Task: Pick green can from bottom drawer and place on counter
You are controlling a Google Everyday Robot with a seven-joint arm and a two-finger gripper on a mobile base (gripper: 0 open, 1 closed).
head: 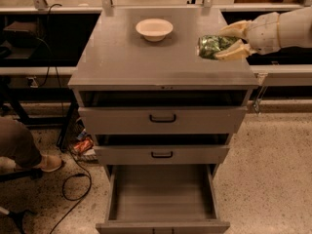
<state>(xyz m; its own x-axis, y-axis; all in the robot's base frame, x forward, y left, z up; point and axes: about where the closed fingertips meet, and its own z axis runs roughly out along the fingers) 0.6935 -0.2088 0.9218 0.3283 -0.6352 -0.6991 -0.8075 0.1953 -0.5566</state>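
My gripper (pixel 228 42) comes in from the right, over the right part of the counter (pixel 126 57). Its pale fingers (pixel 233 53) are shut on the green can (pixel 212 46), which lies sideways between them just above the counter top. The bottom drawer (pixel 163 195) is pulled out at the foot of the cabinet, and its flat floor shows nothing in it.
A white bowl (pixel 154 29) stands on the counter toward the back. The two upper drawers with black handles (pixel 163 118) are slightly open. A person's leg and shoe (pixel 29 152), a cable and a small orange packet (pixel 83 145) are on the floor at the left.
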